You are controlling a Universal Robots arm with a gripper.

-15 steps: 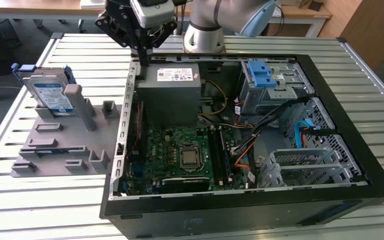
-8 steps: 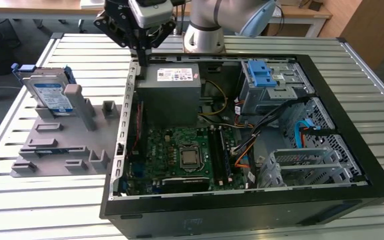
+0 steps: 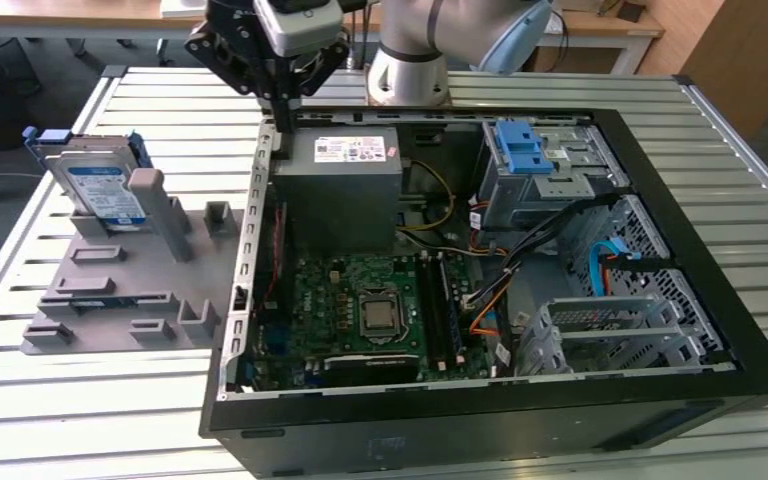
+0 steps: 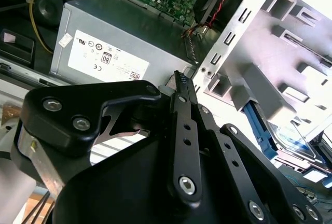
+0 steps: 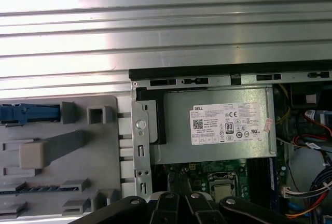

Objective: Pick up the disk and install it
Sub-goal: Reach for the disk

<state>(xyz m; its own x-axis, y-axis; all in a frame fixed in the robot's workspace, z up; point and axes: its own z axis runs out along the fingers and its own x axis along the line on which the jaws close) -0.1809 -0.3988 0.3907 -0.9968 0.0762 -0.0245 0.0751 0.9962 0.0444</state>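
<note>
Standing on end in grey fixture (image 3: 104, 300), disk (image 3: 101, 188) w/ long axis near-upright, label twd cam; claw (image 3: 281, 118) narrow, empty.

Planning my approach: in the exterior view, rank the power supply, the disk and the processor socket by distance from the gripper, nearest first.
1. Power supply, right beside the gripper.
2. Disk, propped on the grey fixture at the exterior view's left.
3. Processor socket, mid-way down the motherboard, farthest.
</note>
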